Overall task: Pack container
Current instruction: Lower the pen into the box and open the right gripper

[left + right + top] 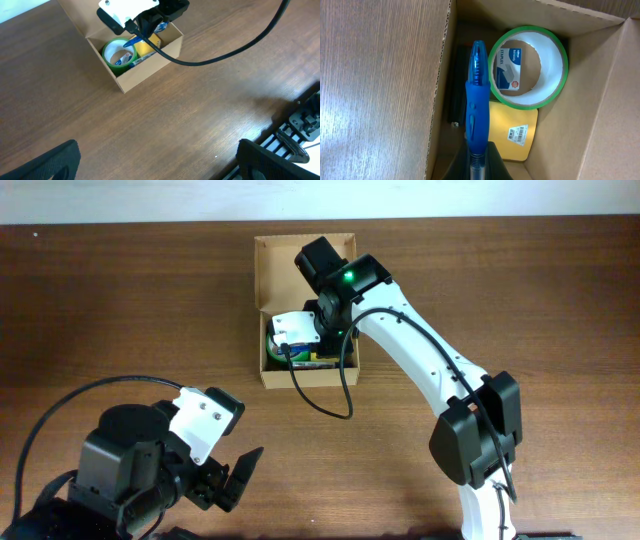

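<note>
1. The right gripper (476, 162) is closed on a blue pen (475, 100), gripping it at its lower barrel. The rest of the pen sticks out past the fingers into the open container (612, 100).
2. In the right wrist view the pen lies along the container's wall. Just beside it is a green-edged tape roll (528, 67). Whether the pen touches anything below cannot be told.
3. A small staples box (506, 70) sits inside the roll's hole. A yellow packet with a barcode label (512, 132) lies next to the roll. A dark item (456, 90) lies along the wall under the pen.
4. The container (310, 378) stands near the table's far edge, about midway along it. Its flap lid is folded back toward that edge.
5. The right arm reaches over the container from the near right corner. A black cable (330, 395) loops down from its wrist over the table (120, 300).
6. The left gripper (235, 475) hovers by the near edge toward the left corner, well apart from the container. Its fingers (47, 162) are spread wide and hold nothing.
</note>
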Tool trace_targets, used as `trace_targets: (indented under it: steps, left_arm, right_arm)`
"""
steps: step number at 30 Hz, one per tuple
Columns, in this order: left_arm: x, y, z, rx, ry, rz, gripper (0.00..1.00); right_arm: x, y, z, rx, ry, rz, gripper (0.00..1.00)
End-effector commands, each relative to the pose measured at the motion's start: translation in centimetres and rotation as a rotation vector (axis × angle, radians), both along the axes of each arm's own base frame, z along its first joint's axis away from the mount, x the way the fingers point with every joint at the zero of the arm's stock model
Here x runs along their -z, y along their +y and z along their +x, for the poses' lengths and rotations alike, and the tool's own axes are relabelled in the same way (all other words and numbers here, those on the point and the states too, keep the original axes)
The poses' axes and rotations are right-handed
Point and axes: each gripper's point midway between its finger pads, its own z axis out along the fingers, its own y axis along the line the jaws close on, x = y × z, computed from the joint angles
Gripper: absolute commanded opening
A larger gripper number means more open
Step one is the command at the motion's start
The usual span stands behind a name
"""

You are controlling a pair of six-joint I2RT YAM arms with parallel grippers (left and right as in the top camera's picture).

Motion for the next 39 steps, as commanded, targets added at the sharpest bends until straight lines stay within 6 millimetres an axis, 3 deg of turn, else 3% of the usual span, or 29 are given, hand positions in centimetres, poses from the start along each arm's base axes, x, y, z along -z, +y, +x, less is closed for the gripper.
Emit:
trace_targets:
  steps: [1,7,15,18,22,26,28,31,34,39]
  left_arm:
    - [-0.6,-0.2,-0.2,0.026,-0.022,-0.005,0.99]
    - [-0.6,-0.2,-0.2,0.026,-0.022,-0.005,1.0]
    - [-0.6,-0.2,-0.2,0.026,-0.022,-0.005,1.0]
    - [-0.6,-0.2,-0.2,0.026,-0.022,-0.005,1.0]
    - [-0.6,-0.2,-0.2,0.026,-0.022,-0.005,1.0]
    - [-0.6,-0.2,-0.2,0.026,-0.022,-0.005,1.0]
    - [-0.6,-0.2,-0.2,0.026,-0.022,-0.005,0.99]
    - [-0.6,-0.2,-0.2,0.026,-0.022,-0.005,1.0]
    - [-0.6,-0.2,-0.2,0.026,-0.022,-0.005,1.0]
    - [-0.6,-0.2,-0.2,0.026,-0.022,-0.005,1.0]
  right_arm:
    - [2.1,0.6,-0.4,-0.025,0.049,-0.006,0.04]
    - [4.0,0.6,-0.4,-0.024,0.082,-0.029,0.04]
    - [5.1,0.6,-0.3,-0.022,0.1,-0.039,0.04]
    - [5.1,0.6,-0.3,-0.021,0.098,-0.039,0.24]
    - [5.1,0.6,-0.3,-0.019,0.1,-0.04,0.36]
    - [5.1,0.5,-0.3,-0.018,0.098,-0.043,0.37]
    - [5.0,0.5,-0.2,-0.015,0.096,-0.041,0.32]
    - [2.9,1.1,0.7,0.089,0.076,-0.003,0.25]
    - [-0.7,2.0,1.9,0.192,0.032,0.062,0.12]
    - [-6.8,2.9,3.4,0.33,-0.024,0.171,0.06]
